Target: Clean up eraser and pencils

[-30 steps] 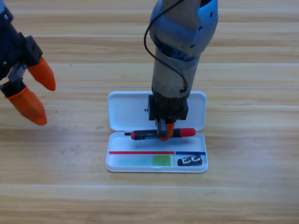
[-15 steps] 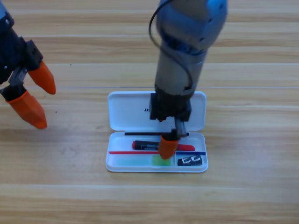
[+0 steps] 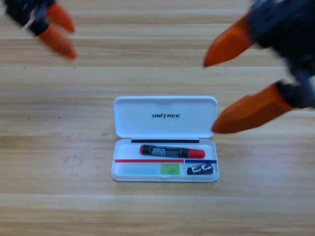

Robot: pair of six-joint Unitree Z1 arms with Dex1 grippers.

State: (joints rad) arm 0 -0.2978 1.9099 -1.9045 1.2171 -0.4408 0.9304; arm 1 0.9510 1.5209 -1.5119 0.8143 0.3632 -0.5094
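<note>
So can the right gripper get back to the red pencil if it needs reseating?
Probably yes. The red pencil lies uncovered in the open case, lid back, nothing over it. The right gripper, jaws open, sits up beside the lid; the left gripper is far off.

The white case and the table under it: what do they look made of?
The white case looks like smooth moulded plastic: even white, rounded corners, printed UNITREE logo on its open lid. The table looks like wood or a wood-look laminate: long pale planks with grain streaks; which one cannot be told.
</note>
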